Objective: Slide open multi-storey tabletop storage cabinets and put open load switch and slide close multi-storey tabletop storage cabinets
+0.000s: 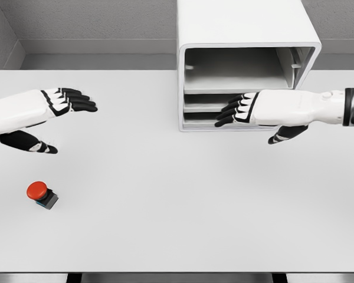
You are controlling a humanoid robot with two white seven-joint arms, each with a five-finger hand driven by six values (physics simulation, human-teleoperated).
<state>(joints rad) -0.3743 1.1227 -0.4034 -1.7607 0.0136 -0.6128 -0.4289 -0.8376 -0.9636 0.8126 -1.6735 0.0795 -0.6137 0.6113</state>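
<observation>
head view shows the task barely begun: the red switch [42,194] sits untouched on the table [177,224], well apart from the cabinet [245,35]. left hand [44,115] hovers open, empty; right hand [253,112], fingers extended and holding nothing, reaches at the cabinet's lower drawers [203,109].

Left hand [44,115] comes in from the left edge on a white forearm, palm side turned inward, its four black-tipped fingers [76,100] stretched out straight and close together, pointing right. The thumb [29,142] hangs apart below them, angled down and to the right, so the hand is spread and holds nothing.

Right hand [256,112] reaches in from the right edge, the white forearm level, a dark band at its far end. Its fingers [231,112] are extended leftward, slightly fanned, with the thumb [286,134] dropped underneath, pointing down-left. Nothing is in this hand either. Both hands sit at roughly the same height, well apart, fingertips pointing toward each other.
</observation>
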